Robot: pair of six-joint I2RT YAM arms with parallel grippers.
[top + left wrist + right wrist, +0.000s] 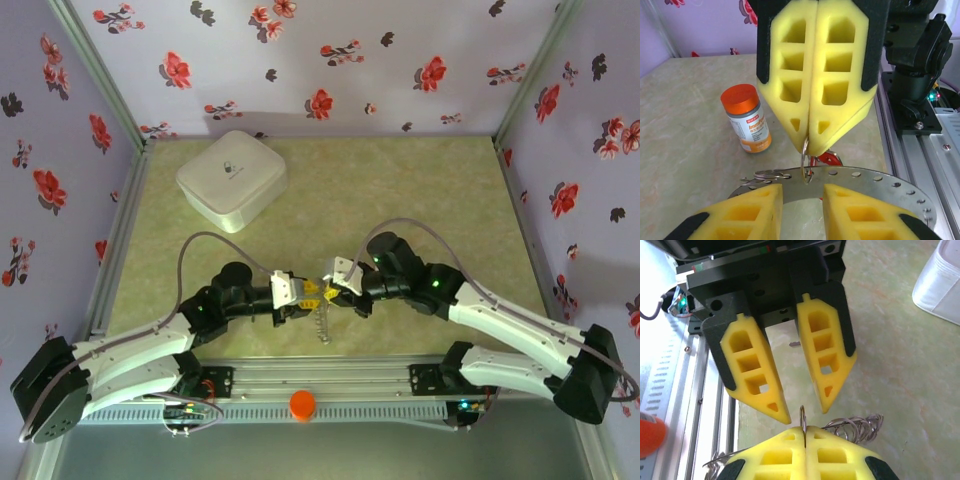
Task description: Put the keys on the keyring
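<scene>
- Keyring (875,187), seen from your left wrist, is a flat grey arc with holes along its rim. It lies crosswise just beyond the left gripper (802,194), whose yellow pads stand spread. Whether they touch the ring I cannot tell.
- In that same view the right gripper (811,147) faces you, pads pressed together on a thin wire loop (803,161). The loop is held upright at the ring's outer edge, and I judge it to be the link that has to go on. The red tag (829,159) of one key peeks out just behind the loop. A pill bottle (746,120) stands apart on the table (685,160), clear of the work.
- From your right wrist, the loop (802,415) rises out of the seam of the closed pads. It sits right between the left gripper's parted fingertips. That placing suggests the left is lined up to take or steady it. Coiled wire (857,422) lies just beside.
- From above, both grippers meet tip to tip near the front rail. A pale coiled strip (322,325) runs from there towards the near edge. The white box (232,178) sits well apart, far left.
</scene>
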